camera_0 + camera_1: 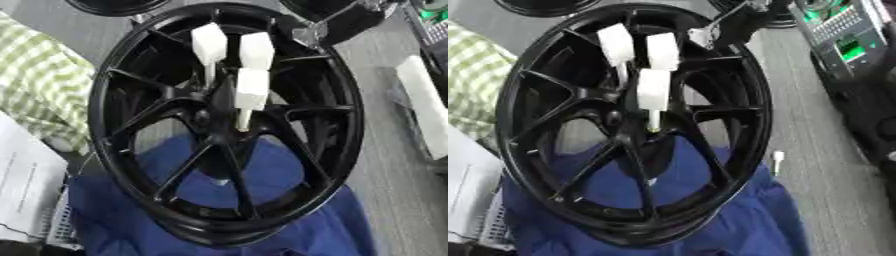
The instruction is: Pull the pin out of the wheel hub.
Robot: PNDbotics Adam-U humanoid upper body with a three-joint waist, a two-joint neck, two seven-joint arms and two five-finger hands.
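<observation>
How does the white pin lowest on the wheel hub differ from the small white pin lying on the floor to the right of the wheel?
The lowest pin on the hub has its big blocky white head up and its thin stem pointing down into the black wheel; the loose pin on the floor lies free on the grey floor, touching nothing. The hub pin looks far larger; the floor pin looks tiny and slim. Both are white.
</observation>
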